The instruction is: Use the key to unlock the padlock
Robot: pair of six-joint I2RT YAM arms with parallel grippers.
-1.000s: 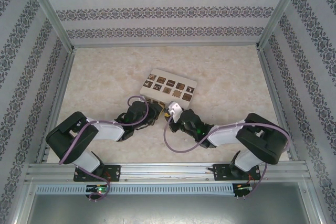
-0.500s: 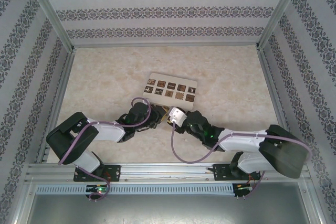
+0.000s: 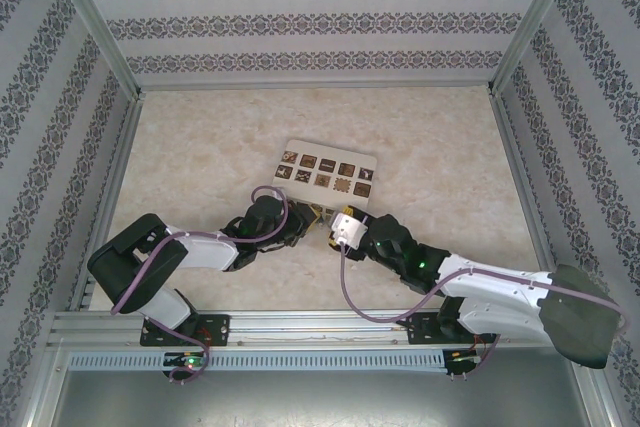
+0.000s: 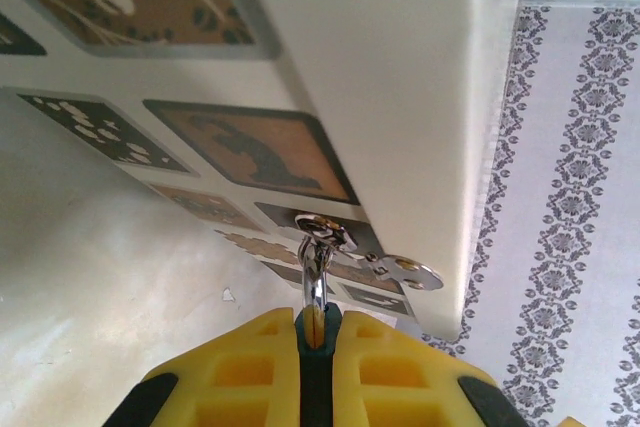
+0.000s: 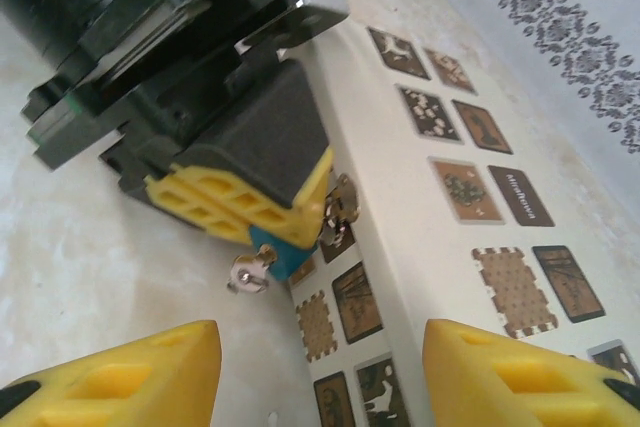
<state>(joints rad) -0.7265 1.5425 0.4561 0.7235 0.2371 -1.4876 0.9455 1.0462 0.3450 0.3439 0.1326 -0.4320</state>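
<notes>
The tiny blue padlock [image 5: 283, 253] hangs by its thin metal shackle [image 4: 314, 277] from a hasp on the side of the white box. A small silver key [image 5: 248, 272] sticks out of the padlock's underside. My left gripper [image 4: 318, 332] is shut on the padlock, its yellow fingers [image 5: 230, 202] covering most of the blue body. In the top view it sits at the box's near edge [image 3: 298, 225]. My right gripper [image 5: 320, 382] is open, a short way back from the key, with nothing between its fingers. From above, it lies just right of the left one [image 3: 333, 237].
The white box with brown tiles [image 3: 330, 172] lies on the marble-patterned table, right behind both grippers. A round metal hasp plate [image 4: 410, 271] juts from its side. Patterned walls enclose the table on three sides.
My right gripper has drawn back a little toward the near right, and its arm has stretched low with the elbow swung out to the right. The left gripper has stayed put.
</notes>
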